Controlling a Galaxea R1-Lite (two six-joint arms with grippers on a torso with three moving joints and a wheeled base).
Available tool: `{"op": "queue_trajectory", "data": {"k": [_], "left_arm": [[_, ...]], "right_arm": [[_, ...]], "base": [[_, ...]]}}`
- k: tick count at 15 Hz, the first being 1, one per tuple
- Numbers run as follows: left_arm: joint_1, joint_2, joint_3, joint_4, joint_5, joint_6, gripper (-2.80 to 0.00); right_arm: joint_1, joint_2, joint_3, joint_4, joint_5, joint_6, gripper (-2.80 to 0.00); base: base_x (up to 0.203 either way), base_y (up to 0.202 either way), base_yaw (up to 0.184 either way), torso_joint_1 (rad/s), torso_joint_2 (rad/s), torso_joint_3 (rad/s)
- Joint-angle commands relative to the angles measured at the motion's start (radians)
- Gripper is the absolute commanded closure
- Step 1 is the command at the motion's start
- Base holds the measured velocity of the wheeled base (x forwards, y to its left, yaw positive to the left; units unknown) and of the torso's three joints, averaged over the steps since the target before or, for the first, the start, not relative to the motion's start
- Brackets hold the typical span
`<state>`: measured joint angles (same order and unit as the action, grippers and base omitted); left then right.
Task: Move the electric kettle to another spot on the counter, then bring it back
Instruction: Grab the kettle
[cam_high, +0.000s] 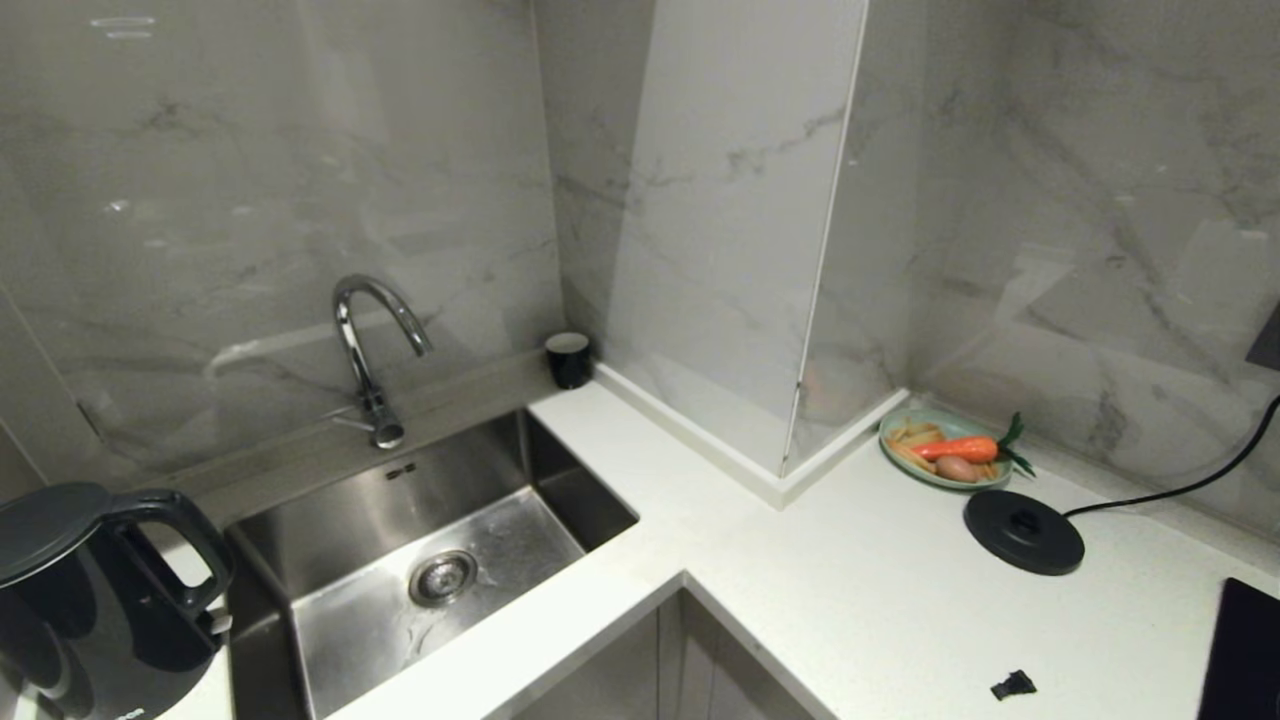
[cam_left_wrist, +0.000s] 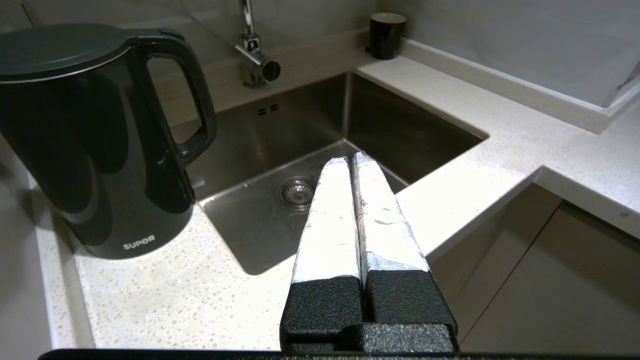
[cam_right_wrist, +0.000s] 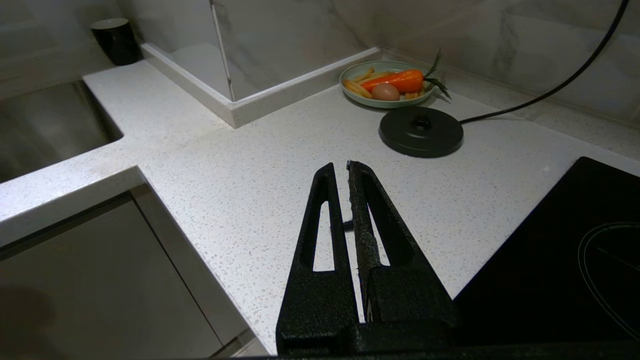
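Observation:
The electric kettle (cam_high: 90, 600) (cam_left_wrist: 90, 140), glossy black with a flat lid and a loop handle turned toward the sink, stands upright on the counter (cam_high: 850, 560) (cam_left_wrist: 165, 295) at the sink's left side. In the left wrist view, my left gripper (cam_left_wrist: 350, 159) hovers shut and empty over the sink's front edge, to the right of the kettle and clear of it. My right gripper (cam_right_wrist: 340, 167) hangs shut and empty above the counter (cam_right_wrist: 240, 175) near the hob. Neither gripper shows in the head view.
A steel sink (cam_high: 400, 500) with a curved tap (cam_high: 370, 350) lies beside the kettle. A black mug (cam_high: 568, 359) stands in the back corner. A corded base disc (cam_high: 1023, 531) (cam_right_wrist: 421, 131), a plate (cam_high: 940, 484) of vegetables, a black hob (cam_high: 1240, 650) and a small black scrap (cam_high: 1013, 685) are on the right.

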<state>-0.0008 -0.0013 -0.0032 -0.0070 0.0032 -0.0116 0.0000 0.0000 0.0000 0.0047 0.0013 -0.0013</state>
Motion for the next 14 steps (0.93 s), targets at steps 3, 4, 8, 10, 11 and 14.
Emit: {"op": "queue_trajectory", "data": {"k": [3, 4, 8, 10, 11, 14], "left_arm": [[0.002, 0.002, -0.014, 0.032, 0.006, 0.000, 0.00], [0.003, 0.004, -0.051, 0.051, 0.010, 0.000, 0.00], [0.000, 0.223, -0.283, 0.164, -0.006, -0.030, 0.00], [0.000, 0.396, -0.317, 0.167, -0.019, -0.036, 0.00], [0.003, 0.501, -0.327, 0.155, -0.021, -0.039, 0.00], [0.008, 0.820, -0.362, 0.097, -0.020, -0.072, 0.00]], "right_arm": [[0.000, 0.002, 0.000, 0.000, 0.000, 0.000, 0.00], [0.000, 0.002, 0.000, 0.000, 0.000, 0.000, 0.00], [0.000, 0.002, 0.000, 0.000, 0.002, -0.002, 0.00], [0.000, 0.002, 0.000, 0.000, 0.002, -0.001, 0.00], [0.000, 0.002, 0.000, 0.000, 0.000, -0.001, 0.00], [0.000, 0.002, 0.000, 0.000, 0.001, -0.002, 0.00]], "base": [[0.000, 0.000, 0.000, 0.000, 0.00, 0.000], [0.000, 0.000, 0.000, 0.000, 0.00, 0.000], [0.000, 0.000, 0.000, 0.000, 0.00, 0.000], [0.000, 0.000, 0.000, 0.000, 0.00, 0.000], [0.000, 0.000, 0.000, 0.000, 0.00, 0.000], [0.000, 0.000, 0.000, 0.000, 0.00, 0.000]]}}
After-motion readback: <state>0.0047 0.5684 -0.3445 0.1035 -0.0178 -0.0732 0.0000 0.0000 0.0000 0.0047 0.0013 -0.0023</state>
